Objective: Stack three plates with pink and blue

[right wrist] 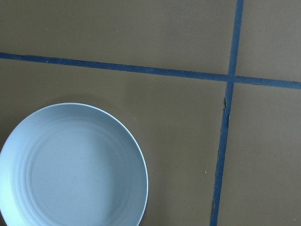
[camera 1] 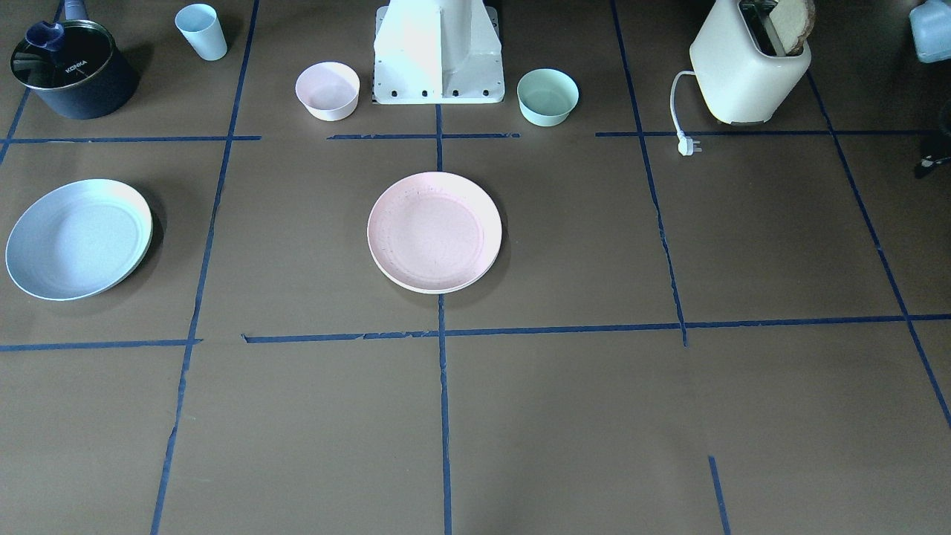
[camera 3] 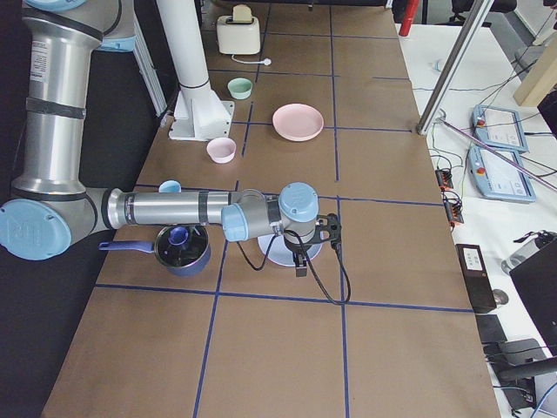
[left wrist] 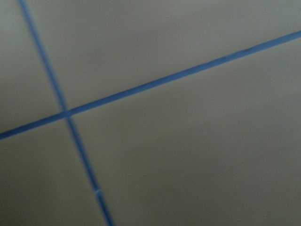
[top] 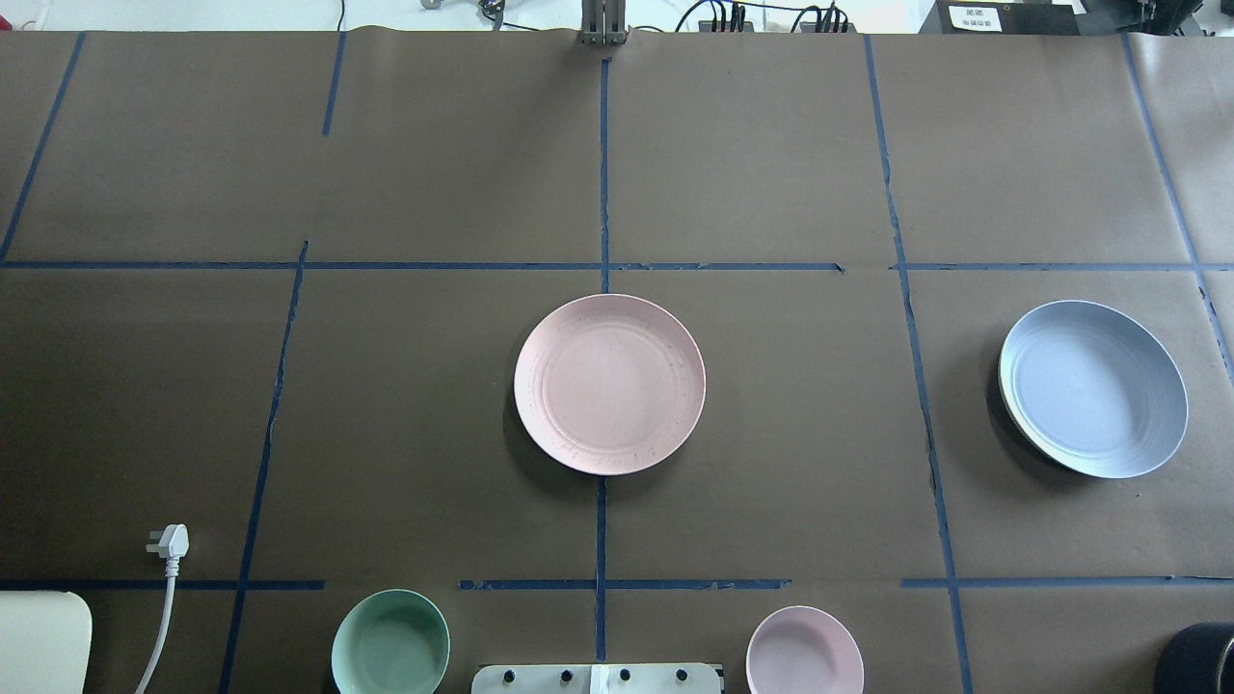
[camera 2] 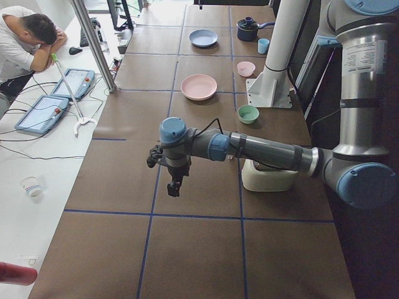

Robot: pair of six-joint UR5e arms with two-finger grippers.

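On the brown-papered table (camera 1: 594,416), taped into squares with blue lines:

- pink plate (camera 1: 435,232): flat at the middle, astride the centre tape line, in front of the robot base (camera 1: 438,52); its near edge looks paler in the front-facing view, and I cannot tell whether anything lies under it
- blue plate (camera 1: 78,238): toward the robot's right end, well apart from the pink plate; a pale rim (top: 1004,390) shows beneath one edge, and I cannot tell whether it is the cream-white plate; cut off at the left and bottom in the right wrist view; partly hidden by the arm in the exterior right view
- right gripper (camera 3: 300,268): hangs above the blue plate, pointing down; seen only in a side view, small and dark, so I cannot tell how far the fingers are parted; holding nothing
- left gripper (camera 2: 174,187): hangs over bare table toward the robot's left end, apart from both plates; finger spread cannot be told; its wrist view is blurred and shows only paper and crossing tape
- small pink bowl (camera 1: 328,91) and mint-green bowl (camera 1: 547,96): either side of the base
- toaster (camera 1: 747,67): bread in its slot; plug (camera 1: 689,145) lying loose beside it; largely hidden behind the arm in the exterior left view
- saucepan (camera 1: 70,70), lidded, with a cup (camera 1: 201,31) near it: at the right-end back corner
- operator (camera 2: 31,37): at a side desk, head on arm
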